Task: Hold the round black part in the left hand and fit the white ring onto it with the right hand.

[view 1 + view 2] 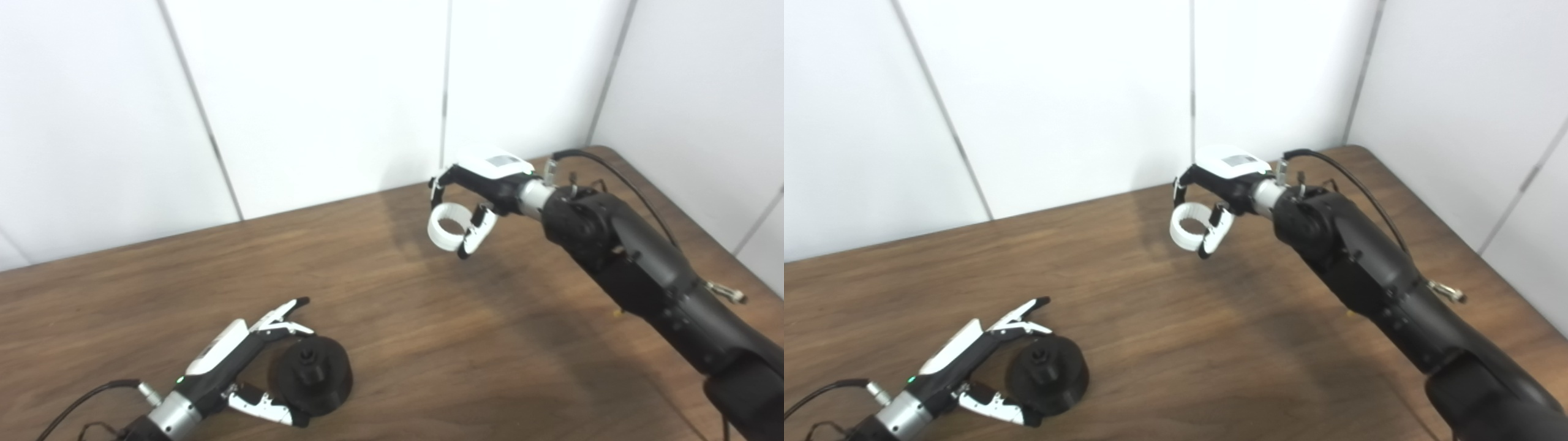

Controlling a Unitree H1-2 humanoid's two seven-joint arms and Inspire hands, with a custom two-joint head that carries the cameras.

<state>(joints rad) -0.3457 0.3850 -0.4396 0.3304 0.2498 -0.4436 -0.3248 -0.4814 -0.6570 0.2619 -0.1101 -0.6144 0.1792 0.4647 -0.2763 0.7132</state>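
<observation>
Looking down at the wooden table (429, 343), we saw the round black part (313, 373) sitting flat on the surface near its front edge, with a small raised hub pointing upward from its middle. We took this part as our landmark. The left hand (245, 361) lay just to the left of it, low over the table, with its fingers (283, 313) spread apart: the upper ones reached past the part's far-left side and the thumb stretched along its near side. We could not tell whether any fingertip actually touched the part, but the hand had closed around it, and the part rested on the wood under its own weight.

Well apart from the black part, far behind it and to the right, we saw the right hand (474, 196) raised above the table near the white wall panels (306, 92). Its fingers were curled around the white ring (448, 228), pinching it between the thumb on the right side and the other fingers above. The ring hung clear of the table, its opening tilted partly toward us. A black cable (612, 174) ran along the right forearm behind the wrist.
</observation>
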